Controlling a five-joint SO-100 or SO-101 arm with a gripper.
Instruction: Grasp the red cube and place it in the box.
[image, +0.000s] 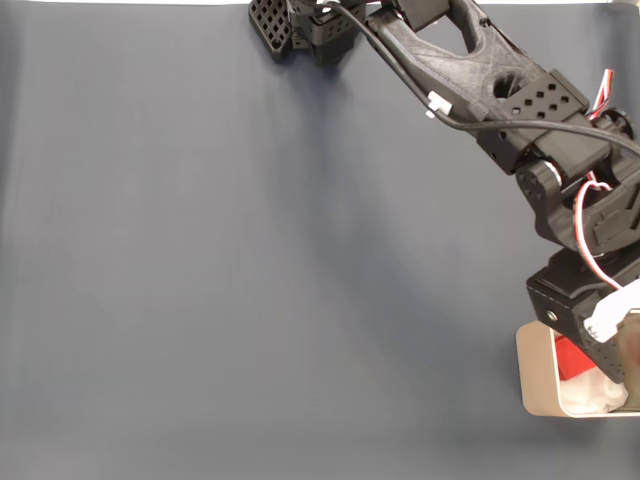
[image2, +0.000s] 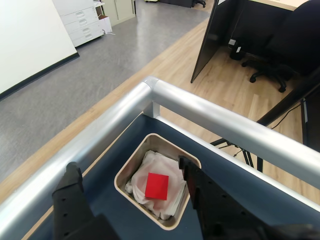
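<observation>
Hovering over the box, the gripper hangs w/ its two black fingers spread wide apart and nothing between them. In the wrist view the red cube lies inside the box on the crumpled white lining, clear of both fingers, roughly mid-box and a bit toward the right-hand finger. The box, beige w/ rounded corners, sits on the dark blue surface in the corner formed by two silver rails; beyond the rails are wood flooring, grey carpet, a white drawer unit and a black office chair.

In the fixed view the black arm reaches from top centre down to the lower right, red-and-white wires along its wrist section. The box shows at the lower right edge of the surface, partly covered by the arm's end; a slice of the red cube and some white lining are visible inside, just below the arm's black housing. Fingertips themselves can't be made out in this view
</observation>
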